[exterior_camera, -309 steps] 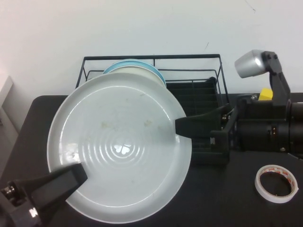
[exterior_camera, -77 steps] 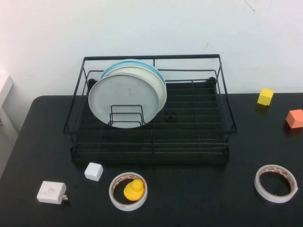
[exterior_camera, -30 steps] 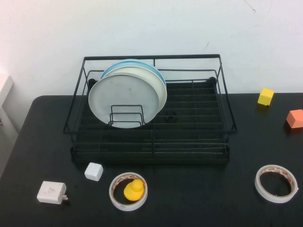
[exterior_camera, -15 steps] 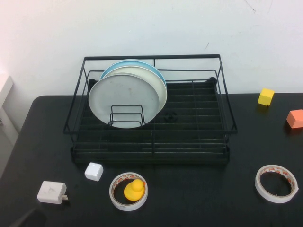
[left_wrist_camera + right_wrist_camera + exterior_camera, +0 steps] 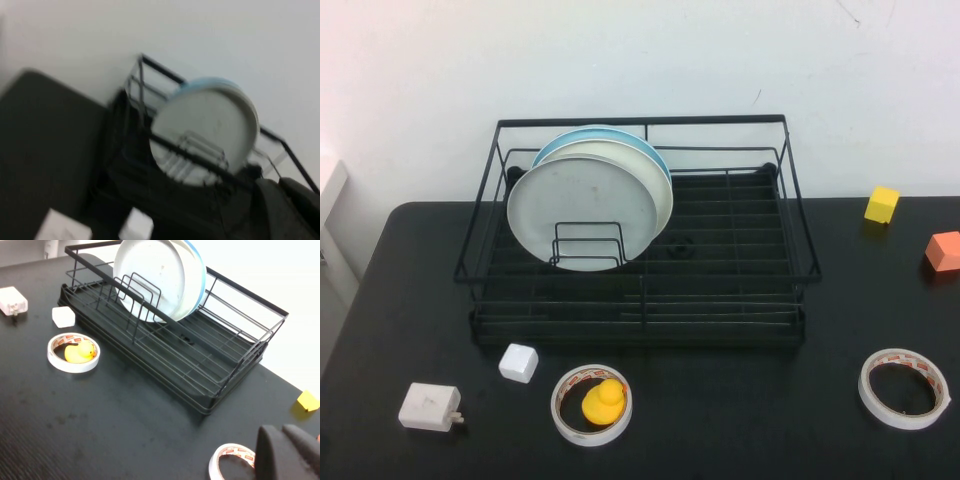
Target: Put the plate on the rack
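A: Where are your grippers?

B: Your left gripper [image 5: 286, 207] shows only as a dark, blurred shape at the edge of its wrist view, and your right gripper [image 5: 287, 452] as two dark rounded fingers close together at the edge of its own; both are shut, holding nothing. Neither appears in the high view.

A: And the plate?

B: Your plate [image 5: 582, 212], round, light grey, smooth with faint smudges, stands on edge in the rack [image 5: 640, 325], leaning on the small wire dividers [image 5: 588, 246]. Behind it sit a cream plate [image 5: 658, 185] and a blue plate [image 5: 590, 134]. The rack is black wire with railed sides and a slatted base.

A: What has changed?

B: Ten seconds ago both grippers held the plate up near the camera; now it rests in the rack and the arms are gone from the high view.

A: Anything around it?

B: On the matte black table [image 5: 740, 400]: a white cube [image 5: 518, 362], a white charger [image 5: 429, 407], a tape roll [image 5: 591, 404] ringing a yellow duck [image 5: 603, 400], a second tape roll [image 5: 905, 388], a yellow block [image 5: 881, 204] and an orange block [image 5: 943, 250]. The red print on the tape cannot be read.
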